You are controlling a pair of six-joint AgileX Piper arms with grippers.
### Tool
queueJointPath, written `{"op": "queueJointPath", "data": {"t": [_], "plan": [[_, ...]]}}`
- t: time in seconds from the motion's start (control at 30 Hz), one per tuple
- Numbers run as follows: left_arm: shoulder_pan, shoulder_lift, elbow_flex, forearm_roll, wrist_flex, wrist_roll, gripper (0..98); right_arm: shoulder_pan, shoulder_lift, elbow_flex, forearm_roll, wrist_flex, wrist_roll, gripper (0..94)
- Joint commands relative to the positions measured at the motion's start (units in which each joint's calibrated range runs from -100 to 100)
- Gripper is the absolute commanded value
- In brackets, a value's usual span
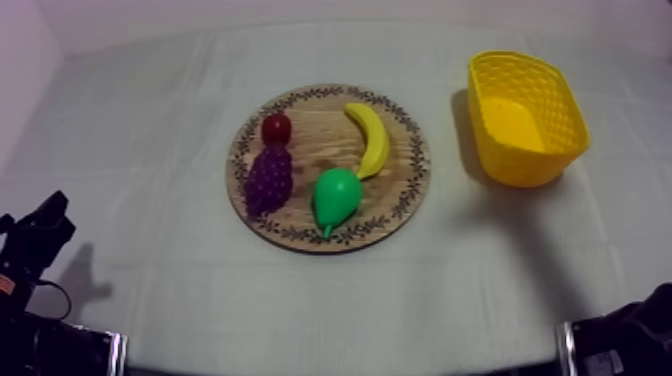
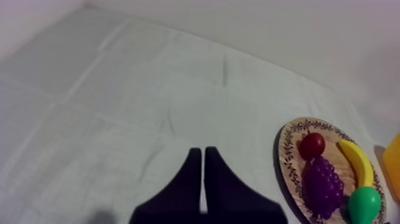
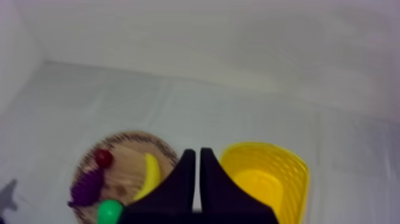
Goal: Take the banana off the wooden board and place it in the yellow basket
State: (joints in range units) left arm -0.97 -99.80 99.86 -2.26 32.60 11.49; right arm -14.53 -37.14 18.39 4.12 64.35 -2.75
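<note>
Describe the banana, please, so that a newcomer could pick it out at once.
A round wooden board lies mid-table, left of a yellow basket. The banana lies on the board's basket side, next to the green pear. Nothing else on the board is long, curved and yellow.

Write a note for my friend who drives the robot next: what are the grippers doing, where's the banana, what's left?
Left gripper: shut on nothing, raised at its side of the table.
Right gripper: shut on nothing, raised at its side.
Banana: on the wooden board beside the pear; grapes and small red fruit lie there too.
Yellow basket: right of the board, no fruit in it.
Done: nothing yet. Left: grasp the banana, lift it, put it into the basket.
</note>
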Motion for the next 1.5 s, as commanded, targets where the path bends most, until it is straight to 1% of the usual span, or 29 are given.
{"op": "queueJointPath", "data": {"t": [0.0,0.17,0.23,0.33,0.43,0.6,0.73,0.87,1.2,1.47], "plan": [[-0.01,-0.03,0.03,-0.01,-0.02,0.01,0.1,-5.63,4.15,-15.52,2.99,1.93,-4.51,0.2],[-0.01,-0.03,0.03,-0.01,-0.02,0.01,0.1,-12.15,10.58,-19.26,9.31,4.93,-11.14,0.2],[-0.01,-0.03,0.03,-0.01,-0.02,0.01,0.1,-14.05,13.3,-19.07,10.96,5.84,-13.35,0.2],[-0.01,-0.03,0.03,-0.01,-0.02,0.01,0.1,-16.18,17.41,-17.5,12.34,6.44,-16.1,0.2],[-0.01,-0.03,0.03,-0.01,-0.02,0.01,0.1,-18.03,21.17,-15.28,12.86,6.53,-18.35,0.2],[-0.01,-0.03,0.03,-0.01,-0.02,0.01,0.1,-21.2,26.38,-12.37,12.98,6.36,-21.01,0.2],[-0.01,-0.03,0.03,-0.01,-0.02,0.01,0.1,-23.11,30.07,-12.1,12.77,6.34,-22.12,0.2],[-0.01,-0.03,0.03,-0.01,-0.02,0.01,0.1,-23.98,33.66,-13.08,12.65,6.64,-22.81,0.2],[-0.01,-0.03,0.03,-0.01,-0.02,0.01,0.1,-21.99,43.69,-16.82,13.53,8.66,-25.49,0.2],[-0.01,-0.03,0.03,-0.01,-0.02,0.01,0.1,-19.23,49.85,-18.68,13.46,9.3,-25.89,0.2]]}}
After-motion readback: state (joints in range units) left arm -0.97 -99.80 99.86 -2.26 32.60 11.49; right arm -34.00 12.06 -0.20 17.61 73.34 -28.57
